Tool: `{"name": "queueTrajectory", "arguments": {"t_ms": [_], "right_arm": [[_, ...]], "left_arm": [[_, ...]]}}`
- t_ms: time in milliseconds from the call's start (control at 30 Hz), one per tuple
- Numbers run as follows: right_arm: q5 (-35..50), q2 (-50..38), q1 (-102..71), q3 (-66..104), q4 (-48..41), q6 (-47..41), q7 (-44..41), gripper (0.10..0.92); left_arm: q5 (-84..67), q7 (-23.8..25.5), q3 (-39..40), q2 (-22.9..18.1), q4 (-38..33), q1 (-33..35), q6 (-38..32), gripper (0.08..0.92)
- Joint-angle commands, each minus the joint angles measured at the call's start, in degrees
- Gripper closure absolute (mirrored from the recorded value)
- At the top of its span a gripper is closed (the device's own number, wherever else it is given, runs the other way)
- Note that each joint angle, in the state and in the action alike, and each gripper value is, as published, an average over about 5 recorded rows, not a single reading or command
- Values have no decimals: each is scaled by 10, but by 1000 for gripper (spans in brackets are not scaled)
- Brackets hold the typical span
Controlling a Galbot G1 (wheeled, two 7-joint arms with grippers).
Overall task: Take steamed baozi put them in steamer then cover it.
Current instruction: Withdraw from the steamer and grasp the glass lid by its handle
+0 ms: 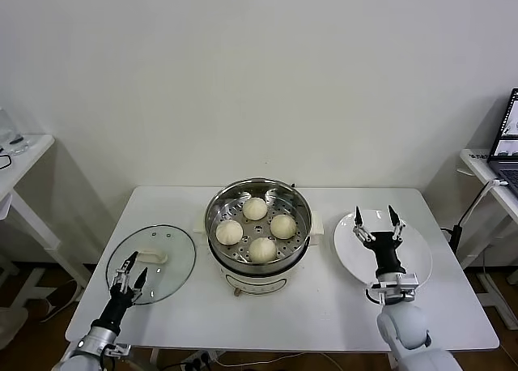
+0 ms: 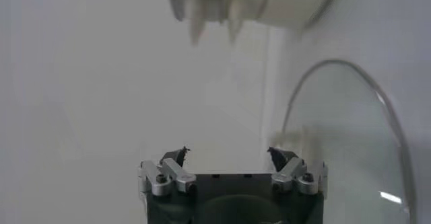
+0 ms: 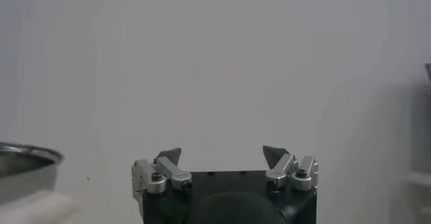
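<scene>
Baozi point(image 1: 255, 209) fill steamer point(image 1: 217, 205) (cover point(image 1: 174, 262) lies aside)

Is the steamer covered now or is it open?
Open. The steamer shows four baozi inside; the glass cover lies on the table.

The steamer point(image 1: 259, 225) is shiny polished metal, the cover point(image 1: 151, 263) clear glossy glass, the steamed baozi point(image 1: 256, 208) smooth and matt.

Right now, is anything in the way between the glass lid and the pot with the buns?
Nothing visible. The cover lies flat on the table beside the steamer, whose top is open with four baozi inside. The open left gripper hovers at the cover's near edge.
</scene>
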Motion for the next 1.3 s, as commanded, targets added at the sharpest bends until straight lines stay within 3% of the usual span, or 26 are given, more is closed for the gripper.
{"name": "queueTrajectory", "arguments": {"t_ms": [33,1300], "right_arm": [[-18,35,-45,34,-3,11,-4,203],[-45,49,-50,34,-17,23,-13,203]], "left_arm": [[71,-15,3,-3,67,-57,-1,177],[87,3,39,-14,126,-144,31,177]]}}
